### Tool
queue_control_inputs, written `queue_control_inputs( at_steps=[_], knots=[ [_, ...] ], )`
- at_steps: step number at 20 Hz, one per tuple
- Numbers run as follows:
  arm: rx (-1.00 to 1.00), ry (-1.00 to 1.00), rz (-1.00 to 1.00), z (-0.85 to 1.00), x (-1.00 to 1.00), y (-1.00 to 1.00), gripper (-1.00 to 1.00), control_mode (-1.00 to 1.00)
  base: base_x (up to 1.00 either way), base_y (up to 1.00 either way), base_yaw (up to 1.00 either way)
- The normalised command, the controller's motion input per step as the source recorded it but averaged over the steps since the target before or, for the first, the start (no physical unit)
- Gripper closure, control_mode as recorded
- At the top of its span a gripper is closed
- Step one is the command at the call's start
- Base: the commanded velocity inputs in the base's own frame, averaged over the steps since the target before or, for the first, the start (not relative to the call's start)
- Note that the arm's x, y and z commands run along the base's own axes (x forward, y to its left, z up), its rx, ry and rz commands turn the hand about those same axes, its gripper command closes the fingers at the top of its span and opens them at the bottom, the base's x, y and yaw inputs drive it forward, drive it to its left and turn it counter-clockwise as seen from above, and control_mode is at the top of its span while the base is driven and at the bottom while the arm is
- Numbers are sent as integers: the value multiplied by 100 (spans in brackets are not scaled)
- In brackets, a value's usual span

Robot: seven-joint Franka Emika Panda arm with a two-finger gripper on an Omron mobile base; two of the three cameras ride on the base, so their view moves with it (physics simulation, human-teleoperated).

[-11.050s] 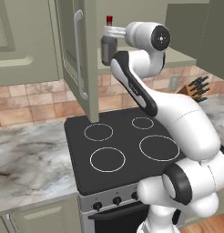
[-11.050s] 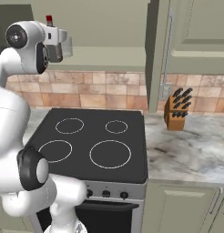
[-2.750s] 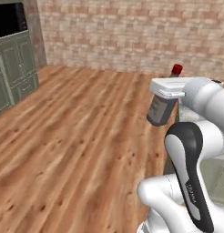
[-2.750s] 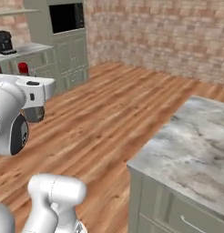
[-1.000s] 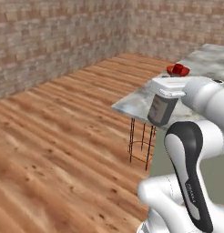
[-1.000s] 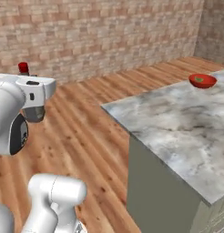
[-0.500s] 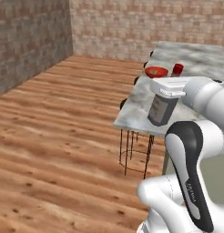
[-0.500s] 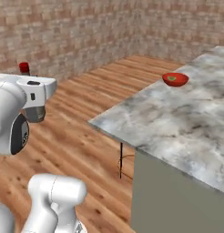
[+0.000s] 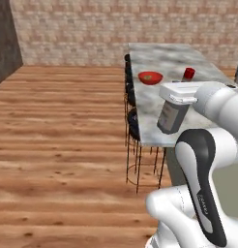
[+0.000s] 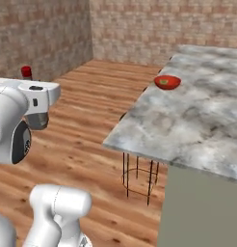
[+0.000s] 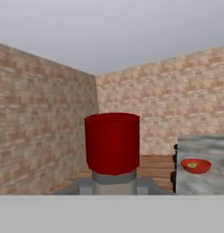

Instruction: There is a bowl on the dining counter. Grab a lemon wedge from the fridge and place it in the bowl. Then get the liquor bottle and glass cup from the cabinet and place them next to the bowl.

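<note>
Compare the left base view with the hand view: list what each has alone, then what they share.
Left base view alone: the liquor bottle's dark body and pale label held in the gripper, and black stools along the dining counter.
Hand view alone: the ceiling above the walls.
Shared: the red bowl with the lemon wedge in it, the marble counter, the bottle's red cap.

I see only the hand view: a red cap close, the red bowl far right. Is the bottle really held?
Observer: Yes. Left base view: the gripper is shut on the liquor bottle at its neck.
Operator: Is it over the dining counter?
Observer: No. Right base view shows wood floor between bottle and counter.
Operator: Anything under the counter?
Observer: Black stools, along the side where the bowl sits.
</note>
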Motion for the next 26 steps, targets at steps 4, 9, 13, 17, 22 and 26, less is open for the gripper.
queue_control_inputs(
  at_steps=[4,9,13,17,22,26],
  knots=[
    [0,0,0,0,0,0,100,100,22,100,-50],
    [0,0,0,0,0,0,100,100,19,100,-49],
    [0,0,0,0,0,0,100,100,16,100,-49],
    [0,0,0,0,0,0,100,100,17,100,-51],
    [0,0,0,0,0,0,100,100,41,98,-53],
    [0,0,0,0,0,0,100,100,77,93,-53]
  ],
)
